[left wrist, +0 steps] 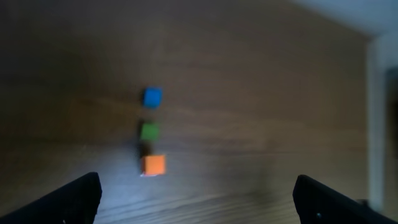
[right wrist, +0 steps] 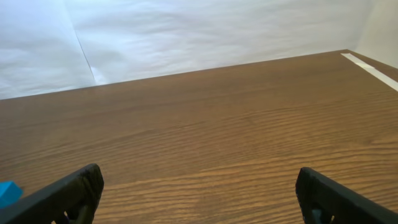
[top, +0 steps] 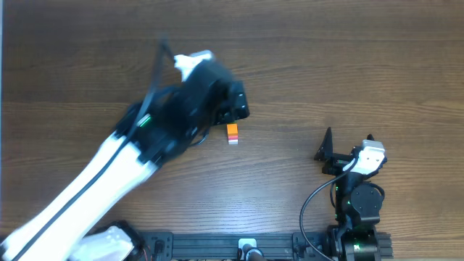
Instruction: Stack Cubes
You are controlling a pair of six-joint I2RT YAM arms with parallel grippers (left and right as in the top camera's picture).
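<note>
Evidently the left gripper (left wrist: 196, 182) hangs over the table's (top: 362, 58) middle, fingers wide and empty — moving away, I'd guess, from the orange cube (left wrist: 153, 165), in a row with the green cube (left wrist: 148, 131) and blue cube (left wrist: 152, 96). Right gripper (top: 348, 139) rests open, empty, by the arms' edge.

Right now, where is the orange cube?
Top view: the orange cube lies near the table's middle, close by the left arm; the green cube is its nearest neighbour.

Blue cube (left wrist: 152, 96), green cube (left wrist: 148, 130) and orange cube (left wrist: 153, 165) are pictured in line, the orange one atop a stack, beyond the parted gripper (left wrist: 198, 185).
</note>
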